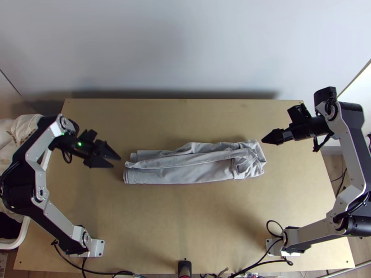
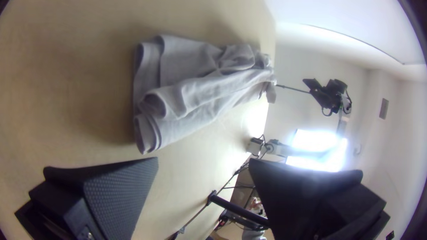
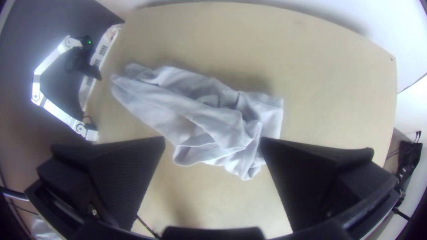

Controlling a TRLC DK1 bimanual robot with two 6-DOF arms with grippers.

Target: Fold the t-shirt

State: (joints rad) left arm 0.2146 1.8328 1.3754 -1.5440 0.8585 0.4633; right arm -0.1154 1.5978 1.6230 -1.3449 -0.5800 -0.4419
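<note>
In the top view the grey t-shirt (image 1: 185, 169) lies mid-table as a long, narrow folded strip, its right end rumpled. Just off its left end is my left gripper (image 1: 114, 159), open and holding nothing. Off the right end and slightly farther up the picture is my right gripper (image 1: 270, 138). The left wrist view has the layered end of the t-shirt (image 2: 187, 84) beyond my left gripper (image 2: 203, 162), whose fingers stand wide apart. In the right wrist view the t-shirt's bunched end (image 3: 222, 129) lies beyond my right gripper (image 3: 212, 142), also open with no cloth between its fingers.
A white basket (image 1: 21, 231) with pale cloth (image 1: 14, 134) stands against the table's left side. Cables run along the near edge, where a dark post (image 1: 184, 267) stands. Bare wood of the table (image 1: 185, 222) lies around the t-shirt.
</note>
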